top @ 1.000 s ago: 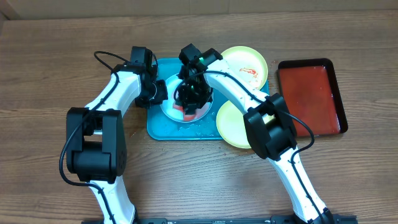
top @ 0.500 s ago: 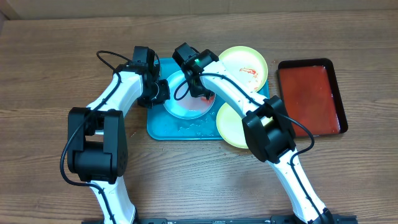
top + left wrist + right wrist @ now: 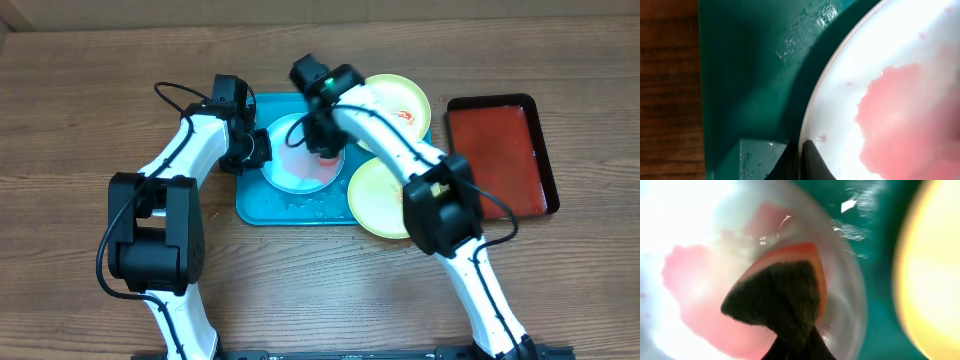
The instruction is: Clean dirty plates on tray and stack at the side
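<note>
Right tool (image 3: 325,148) holds sponge (image 3: 775,300) on pale plate (image 3: 285,172), a yellow-green plate (image 3: 382,195) just beside.

The left claw (image 3: 258,150) and right claw (image 3: 328,152) crowd the white plate (image 3: 290,172). The far yellow plate (image 3: 405,100), near yellow plate (image 3: 375,195) and red tray (image 3: 500,155) block the right. The desk's (image 3: 70,110) left has room.

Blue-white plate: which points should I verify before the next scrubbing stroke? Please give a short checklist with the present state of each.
1. Left tool pinches the rim of the blue-white plate: ok.
2. Right tool holds the sponge: ok.
3. Sponge sits over the blue-white plate: ok.
4. Blue-white plate is free of the pink smear: not ok.
5. Blue-white plate lies inside the turquoise tray: ok.
6. Far yellow-green plate is clean: not ok, red sauce shows.
</note>
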You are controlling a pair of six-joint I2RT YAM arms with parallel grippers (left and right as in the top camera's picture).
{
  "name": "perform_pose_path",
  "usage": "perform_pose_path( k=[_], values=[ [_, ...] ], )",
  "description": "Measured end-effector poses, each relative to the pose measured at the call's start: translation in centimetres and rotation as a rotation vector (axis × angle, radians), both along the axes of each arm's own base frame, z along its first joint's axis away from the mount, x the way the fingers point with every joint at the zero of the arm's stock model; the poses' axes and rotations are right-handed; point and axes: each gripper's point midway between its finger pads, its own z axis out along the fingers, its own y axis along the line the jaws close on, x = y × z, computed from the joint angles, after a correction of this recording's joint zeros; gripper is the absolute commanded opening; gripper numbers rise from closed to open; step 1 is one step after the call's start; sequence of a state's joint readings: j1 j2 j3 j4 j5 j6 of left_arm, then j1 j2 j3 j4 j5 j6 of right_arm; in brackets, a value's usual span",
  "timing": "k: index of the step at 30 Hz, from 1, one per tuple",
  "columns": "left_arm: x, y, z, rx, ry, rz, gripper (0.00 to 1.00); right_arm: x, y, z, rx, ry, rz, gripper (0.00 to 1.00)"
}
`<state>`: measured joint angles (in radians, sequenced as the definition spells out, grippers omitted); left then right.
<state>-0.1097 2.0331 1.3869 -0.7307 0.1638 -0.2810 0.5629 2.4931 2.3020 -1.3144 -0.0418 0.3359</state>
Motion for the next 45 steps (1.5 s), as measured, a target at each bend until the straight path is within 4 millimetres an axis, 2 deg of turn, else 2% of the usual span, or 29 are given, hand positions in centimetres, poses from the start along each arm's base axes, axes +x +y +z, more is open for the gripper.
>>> perform_pose_path(
  k=[3, 5, 11, 15, 18, 20, 23, 24, 29, 31, 38, 45],
  values=[
    [-0.1, 0.0, 0.0, 0.0, 0.003, 0.0, 0.04, 0.3, -2.6, 3.0, 0.058, 0.031, -0.062, 0.04],
    [-0.1, 0.0, 0.0, 0.0, 0.003, 0.0, 0.04, 0.8, -5.1, 6.8, 0.107, 0.013, -0.117, 0.04],
    [-0.1, 0.0, 0.1, 0.001, 0.003, -0.004, 0.04, -0.2, -10.0, 15.5, 0.19, -0.065, -0.192, 0.04],
    [-0.1, 0.1, 0.5, 0.009, 0.007, -0.027, 0.04, -1.2, -12.9, 19.7, 0.225, -0.125, -0.239, 0.04],
    [0.1, 0.6, 2.0, 0.041, -0.026, -0.042, 0.04, -1.4, -14.2, 20.5, 0.225, -0.134, -0.259, 0.04],
    [0.2, 1.2, 4.0, 0.076, -0.069, -0.041, 0.04, -1.3, -15.1, 20.4, 0.214, -0.129, -0.274, 0.04],
    [0.0, 3.1, 8.1, 0.178, -0.152, -0.032, 0.04, -1.2, -16.4, 20.2, 0.182, -0.133, -0.292, 0.04],
    [-0.1, 4.0, 10.2, 0.225, -0.198, -0.024, 0.04, -1.2, -16.8, 20.1, 0.17, -0.135, -0.298, 0.04],
    [-0.6, 6.7, 16.6, 0.444, -0.347, -0.002, 0.04, -1.2, -17.7, 20.0, 0.129, -0.137, -0.308, 0.04],
    [-1.1, 6.5, 18.0, 0.558, -0.371, -0.026, 0.04, -1.4, -17.8, 19.9, 0.126, -0.132, -0.308, 0.04],
    [-1.9, 3.2, 21.2, 0.871, -0.476, -0.109, 0.04, -1.3, -18.4, 19.8, 0.093, -0.143, -0.315, 0.04],
    [-2.3, 1.9, 26.2, 1.128, -0.642, -0.021, 0.04, -0.9, -18.6, 19.9, 0.082, -0.16, -0.318, 0.04]
  ],
)
